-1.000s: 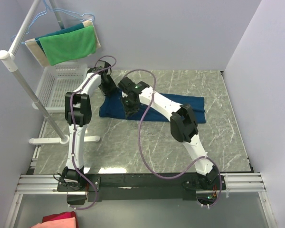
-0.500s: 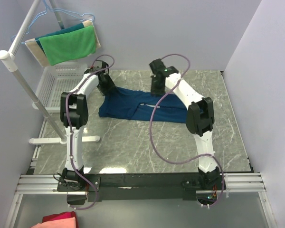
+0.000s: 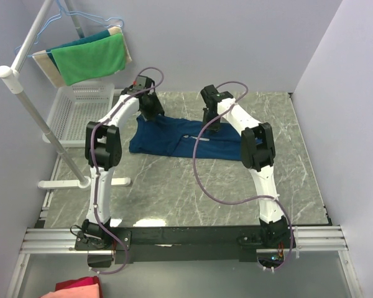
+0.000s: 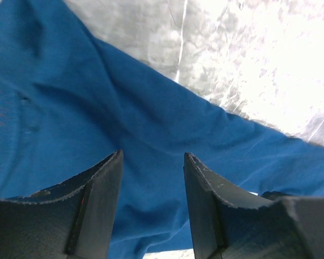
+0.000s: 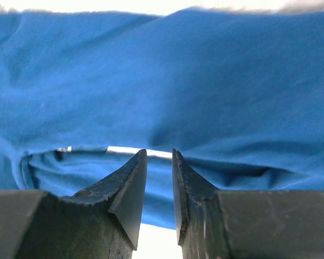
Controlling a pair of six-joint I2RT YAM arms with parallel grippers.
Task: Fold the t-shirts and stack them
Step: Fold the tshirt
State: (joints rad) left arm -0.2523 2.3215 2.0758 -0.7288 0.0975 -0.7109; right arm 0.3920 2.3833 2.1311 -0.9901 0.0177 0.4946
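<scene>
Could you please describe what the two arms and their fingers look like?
Left arm and right arm: white links, black joint housings, a purplish-grey cable looping along each. The fingers are dark tapered wedges with scuffed edges.

- T-shirt (image 3: 168,138): matt blue knit cloth, soft and creased.
- Table (image 3: 174,186): grey marble-look top, smooth, with a glossy sheen.
- Basket (image 3: 74,108): white plastic lattice.
- Towel (image 3: 90,59): green, fuzzy matt cloth.
- Left gripper (image 4: 153,155): matt black fingers with rough, scuffed edges.

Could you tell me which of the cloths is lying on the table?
The navy blue t-shirt, spread on the marble table; the green cloth hangs on the rack, the red cloth lies beyond its edge.
</scene>
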